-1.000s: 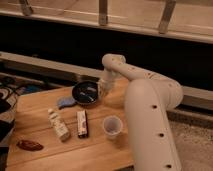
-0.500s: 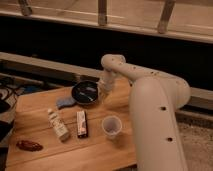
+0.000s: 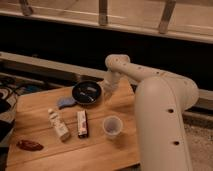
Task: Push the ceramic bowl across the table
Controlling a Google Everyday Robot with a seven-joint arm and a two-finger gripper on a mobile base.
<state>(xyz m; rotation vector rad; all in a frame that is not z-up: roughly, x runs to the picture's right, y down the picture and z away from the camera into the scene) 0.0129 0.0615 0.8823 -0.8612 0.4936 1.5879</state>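
No brand, label or writing can be read on anything here.

The ceramic bowl (image 3: 87,92) sits upright toward the far edge of the bench (image 3: 100,150), roughly midway along it; it is black and glossy, with pale streaks inside. The pincer (image 3: 106,95) is raised a little above the bench just beside the bowl's right rim, at the end of the white arm (image 3: 150,90) that reaches in from the right. Whether it touches the rim cannot be told, but it is pressed together.

Just beside the bowl's left rim lies a small blue-grey object (image 3: 65,102), flat on the wood; it seems to touch the bowl or nearly so. Nearer the camera from the bowl, a pale rectangular packet (image 3: 82,123) with dark edges lies lengthwise, with markings too blurred to read. To the left of that packet, a white bottle (image 3: 59,125) lies on its side, tilted at an angle to it. Near and to the right of the bowl, well apart from it, a translucent plastic cup (image 3: 112,127) stands upright. Far from the bowl, at the bench's near left corner, lies a dark reddish object (image 3: 30,145).

Beyond the bowl, past the bench's far edge, a dark wall rises to a pale rail (image 3: 100,22) with upright posts.
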